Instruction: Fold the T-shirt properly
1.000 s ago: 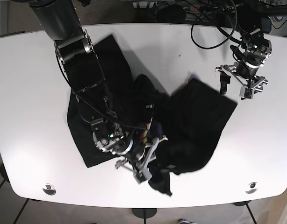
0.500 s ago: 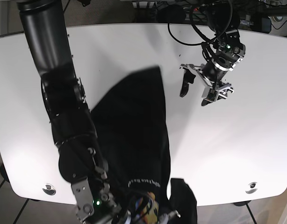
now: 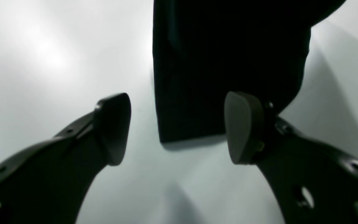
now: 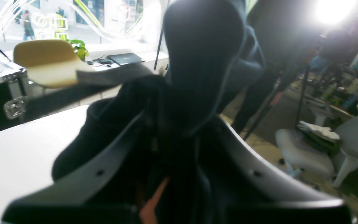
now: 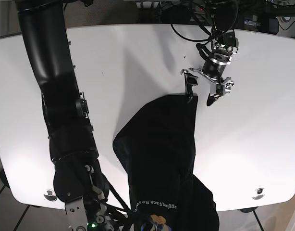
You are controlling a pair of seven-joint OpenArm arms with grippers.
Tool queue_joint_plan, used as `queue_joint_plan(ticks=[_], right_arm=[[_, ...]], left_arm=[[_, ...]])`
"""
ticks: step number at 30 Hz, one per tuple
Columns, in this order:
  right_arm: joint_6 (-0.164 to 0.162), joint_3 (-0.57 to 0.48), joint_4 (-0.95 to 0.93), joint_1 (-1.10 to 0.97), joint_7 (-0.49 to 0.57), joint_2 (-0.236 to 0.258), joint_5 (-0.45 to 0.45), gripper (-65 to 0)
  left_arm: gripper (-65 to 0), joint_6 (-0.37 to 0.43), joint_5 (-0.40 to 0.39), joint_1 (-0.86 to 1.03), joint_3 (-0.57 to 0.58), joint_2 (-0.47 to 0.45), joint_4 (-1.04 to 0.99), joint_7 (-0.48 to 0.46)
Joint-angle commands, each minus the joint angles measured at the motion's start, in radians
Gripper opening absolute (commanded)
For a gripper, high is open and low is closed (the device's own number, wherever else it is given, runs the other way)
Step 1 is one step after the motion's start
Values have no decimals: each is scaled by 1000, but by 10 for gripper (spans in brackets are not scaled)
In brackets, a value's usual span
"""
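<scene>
The black T-shirt is stretched in a long strip from the table's front edge up to a far corner. My right gripper, at the bottom edge of the base view, is mostly cut off by the picture's edge. In the right wrist view it is shut on bunched dark T-shirt cloth, lifted off the table. My left gripper is open right at the far corner. In the left wrist view the T-shirt corner lies on the table between the open fingers, apart from both pads.
The white table has round fittings near the front corners. Black cables hang at the back edge. The right arm runs down the table's left side.
The right gripper has lifted the T-shirt. The shirt's far corner shifted right. The left gripper moved in over that corner, still open.
</scene>
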Motion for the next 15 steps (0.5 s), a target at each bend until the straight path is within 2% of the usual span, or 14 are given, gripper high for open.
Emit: queue_joint_plan(ticks=[1,6,9,15], right_arm=[[-4,7,12,51,44,-1,5,-631],[-6,21,12,57,45,1,0,-631],[-4,99,12,66,45,-1,2,-631],[-4,102,23,71,24,-1,10,-631]], left_arm=[[-210,-4,-16,-5,-4,0,25,-30],[-210,-4,-23,20,-59,0,15,-30],[-210,-4,-25,21,-62,0,-1,-30],[-213,-4,-23,-41,-59,0,-13,-30]])
